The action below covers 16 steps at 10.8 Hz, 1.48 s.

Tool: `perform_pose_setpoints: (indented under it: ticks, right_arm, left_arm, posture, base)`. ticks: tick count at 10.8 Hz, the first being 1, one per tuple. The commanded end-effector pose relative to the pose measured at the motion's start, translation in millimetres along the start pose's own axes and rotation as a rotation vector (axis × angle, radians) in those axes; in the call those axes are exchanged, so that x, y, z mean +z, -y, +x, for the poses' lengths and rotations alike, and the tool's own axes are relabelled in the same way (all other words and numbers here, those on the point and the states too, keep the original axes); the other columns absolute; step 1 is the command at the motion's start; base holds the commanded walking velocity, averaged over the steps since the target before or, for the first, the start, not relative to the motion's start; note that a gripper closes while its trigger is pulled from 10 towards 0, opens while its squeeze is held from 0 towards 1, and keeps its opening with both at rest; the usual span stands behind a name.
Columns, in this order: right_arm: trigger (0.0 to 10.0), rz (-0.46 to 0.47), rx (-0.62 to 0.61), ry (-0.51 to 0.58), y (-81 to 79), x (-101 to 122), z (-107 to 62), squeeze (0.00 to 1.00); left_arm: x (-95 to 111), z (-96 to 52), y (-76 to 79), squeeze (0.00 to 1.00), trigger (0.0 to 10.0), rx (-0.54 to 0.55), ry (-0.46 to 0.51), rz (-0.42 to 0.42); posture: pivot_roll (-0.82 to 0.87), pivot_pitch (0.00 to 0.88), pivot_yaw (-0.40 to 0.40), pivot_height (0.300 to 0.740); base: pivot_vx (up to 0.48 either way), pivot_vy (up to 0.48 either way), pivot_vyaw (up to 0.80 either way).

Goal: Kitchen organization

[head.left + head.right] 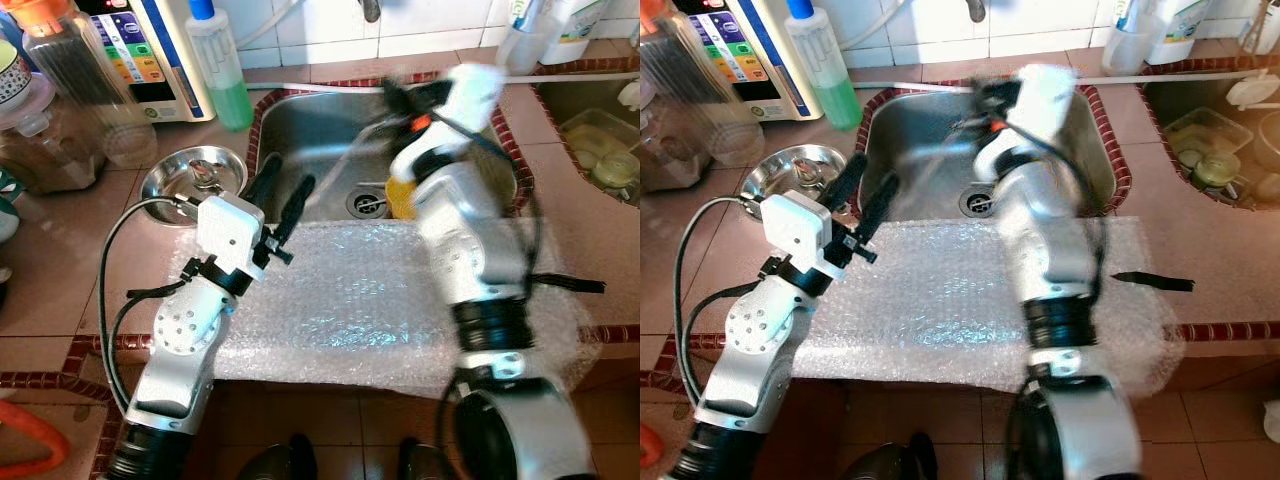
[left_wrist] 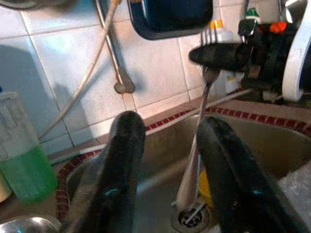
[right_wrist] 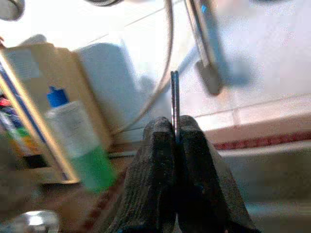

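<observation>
My right gripper (image 3: 175,128) is shut on a metal fork (image 2: 200,102) and holds it above the steel sink (image 1: 310,120). The fork's tines point up and its handle slants down toward the drain. In the head views that arm (image 1: 465,230) is blurred and reaches over the basin. Beside the sink's left rim, my left gripper (image 1: 288,172) stands open with nothing between its fingers, aimed at the fork. A sheet of bubble wrap (image 1: 350,300) lies on the counter in front of the sink.
A steel bowl (image 1: 170,185) sits left of the sink, with a green soap bottle (image 1: 225,80) and a water appliance (image 1: 150,50) behind it. Jars (image 1: 60,100) crowd the far left. A yellow object (image 1: 400,195) lies in the basin. A second sink (image 1: 600,150) holds dishes at right.
</observation>
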State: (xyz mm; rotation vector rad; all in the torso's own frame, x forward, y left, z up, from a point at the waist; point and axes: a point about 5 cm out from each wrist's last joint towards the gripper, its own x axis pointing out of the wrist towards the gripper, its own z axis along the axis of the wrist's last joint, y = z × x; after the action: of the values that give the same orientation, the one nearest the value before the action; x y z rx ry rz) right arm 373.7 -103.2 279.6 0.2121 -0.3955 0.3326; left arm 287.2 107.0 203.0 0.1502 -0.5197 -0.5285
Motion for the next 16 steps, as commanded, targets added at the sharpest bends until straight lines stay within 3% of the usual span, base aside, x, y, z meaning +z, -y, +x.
perform_pose_setpoints:
  ticks: [1, 5, 8, 11, 12, 13, 14, 16]
  right_arm:
    - [0.0, -0.069, 0.006, 0.010, -1.6, 2, 1.7, 0.00]
    - [0.0, -0.379, -0.063, -0.088, 51.5, -18, -27.4, 0.00]
    - [0.0, -0.562, -0.043, -0.215, 70.9, -44, -54.5, 0.00]
    - [0.0, -0.716, -0.060, -0.317, 89.2, -61, -73.1, 0.00]
    - [4.5, -0.753, -0.041, -0.376, 93.5, -70, -78.7, 0.00]
    - [10.0, -0.735, -0.039, -0.415, 96.4, -75, -82.0, 0.94]
    - [10.0, -0.728, -0.038, -0.446, 97.9, -79, -83.1, 1.00]
    - [10.0, -0.689, -0.038, -0.467, 97.0, -82, -80.7, 1.00]
  left_arm:
    - [-3, -3.7, 0.8, 1.00, 10.0, -0.028, -0.028, -0.002]
    - [-14, -7.0, 0.5, 1.00, 10.0, -0.100, -0.125, -0.007]
    - [-25, -12.4, 2.1, 1.00, 10.0, -0.177, -0.232, -0.009]
    - [-27, -14.6, -0.2, 1.00, 10.0, -0.194, -0.260, -0.007]
    - [-27, -14.9, 0.7, 1.00, 10.0, -0.202, -0.266, -0.005]
    - [-28, -15.4, 1.3, 1.00, 10.0, -0.209, -0.272, -0.004]
    - [-28, -16.7, 1.8, 1.00, 10.0, -0.218, -0.284, -0.005]
    - [-31, -19.3, 3.8, 1.00, 10.0, -0.237, -0.308, -0.002]
  posture:
    - [-0.13, 0.217, 0.161, 0.740]
    - [-0.14, 0.218, 0.173, 0.740]
    - [-0.14, 0.218, 0.183, 0.740]
    - [-0.14, 0.215, 0.190, 0.740]
    - [-0.13, 0.213, 0.191, 0.740]
    - [-0.13, 0.213, 0.191, 0.740]
    - [-0.13, 0.212, 0.192, 0.740]
    - [-0.13, 0.211, 0.191, 0.740]
  base:
    - [0.000, 0.000, 0.00]
    - [0.000, 0.000, 0.00]
    - [0.000, 0.000, 0.00]
    - [0.000, 0.000, 0.00]
    - [0.000, 0.000, 0.00]
    - [0.000, 0.000, 0.00]
    - [0.000, 0.000, 0.00]
    - [0.000, 0.000, 0.00]
